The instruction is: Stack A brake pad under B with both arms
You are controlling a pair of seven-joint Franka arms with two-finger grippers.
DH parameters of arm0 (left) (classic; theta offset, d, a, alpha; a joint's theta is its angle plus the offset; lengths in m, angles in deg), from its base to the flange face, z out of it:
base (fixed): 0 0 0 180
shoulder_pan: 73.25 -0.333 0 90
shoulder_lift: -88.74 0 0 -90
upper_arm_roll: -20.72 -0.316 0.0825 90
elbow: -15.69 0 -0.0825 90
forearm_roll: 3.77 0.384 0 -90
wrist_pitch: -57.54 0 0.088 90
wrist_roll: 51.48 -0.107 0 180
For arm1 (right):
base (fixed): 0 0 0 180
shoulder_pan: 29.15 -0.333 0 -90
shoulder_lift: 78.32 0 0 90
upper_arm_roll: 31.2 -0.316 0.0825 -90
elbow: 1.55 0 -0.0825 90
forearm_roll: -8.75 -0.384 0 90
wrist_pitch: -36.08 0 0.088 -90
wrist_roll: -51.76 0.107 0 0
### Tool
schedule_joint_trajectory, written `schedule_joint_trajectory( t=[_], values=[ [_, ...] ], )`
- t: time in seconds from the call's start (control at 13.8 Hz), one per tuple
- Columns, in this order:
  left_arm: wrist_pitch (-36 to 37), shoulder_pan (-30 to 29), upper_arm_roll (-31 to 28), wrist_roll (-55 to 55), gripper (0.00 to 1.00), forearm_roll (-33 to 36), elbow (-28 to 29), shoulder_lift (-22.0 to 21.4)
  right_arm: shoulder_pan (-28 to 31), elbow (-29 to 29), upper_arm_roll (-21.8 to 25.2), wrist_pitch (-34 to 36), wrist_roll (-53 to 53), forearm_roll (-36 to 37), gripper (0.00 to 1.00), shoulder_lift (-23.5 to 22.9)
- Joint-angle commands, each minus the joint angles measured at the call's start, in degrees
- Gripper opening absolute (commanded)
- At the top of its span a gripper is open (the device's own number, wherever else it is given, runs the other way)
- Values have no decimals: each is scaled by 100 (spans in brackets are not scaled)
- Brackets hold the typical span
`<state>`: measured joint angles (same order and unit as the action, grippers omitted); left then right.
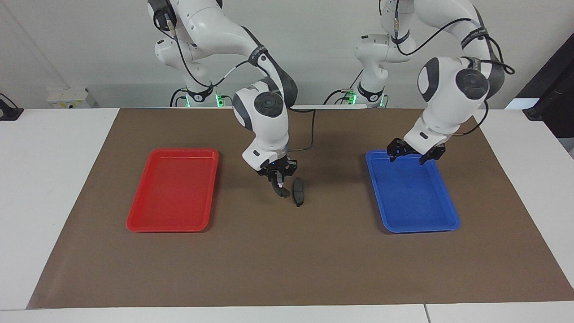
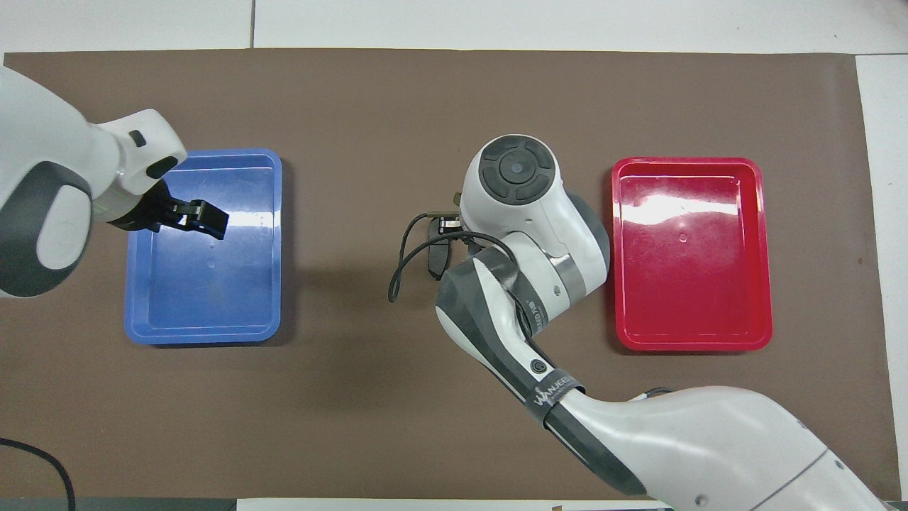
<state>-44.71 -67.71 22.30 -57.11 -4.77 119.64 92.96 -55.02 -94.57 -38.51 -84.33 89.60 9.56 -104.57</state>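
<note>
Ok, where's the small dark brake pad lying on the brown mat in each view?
Facing view: the small flat dark-grey brake pad lies mid-mat, between the trays, just beside the piece held by the right gripper.
Overhead view: most of the pad shows, partly hidden under the right arm's gripper and cable.
Shared landmark: the red plastic tray, toward the right arm's end.
</note>
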Motion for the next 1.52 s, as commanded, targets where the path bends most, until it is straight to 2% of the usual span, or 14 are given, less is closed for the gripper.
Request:
schedule_joint_trajectory(
  t=[0.0, 0.22, 0.58, 0.94, 1.45],
  values=[
    [599, -342, 70, -430, 99, 21, -31, -465, -111, 241, 2, -245, 311, 16, 0, -292],
    [1469, -449, 61, -439, 99, 73, -733, -405, -129, -31, 2, -438, 277, 34, 0, -292],
    [1911, -554, 61, -474, 99, 91, -1227, -256, -173, -234, 2, -764, 67, 252, 0, -327],
    [1577, -510, 79, -483, 99, 82, -1166, -246, -216, -340, -7, -782, -259, 280, 0, -371],
    [1551, -511, 79, -519, 99, 56, -1113, -281, -225, -287, -7, -799, -418, 271, 0, -389]
  ],
)
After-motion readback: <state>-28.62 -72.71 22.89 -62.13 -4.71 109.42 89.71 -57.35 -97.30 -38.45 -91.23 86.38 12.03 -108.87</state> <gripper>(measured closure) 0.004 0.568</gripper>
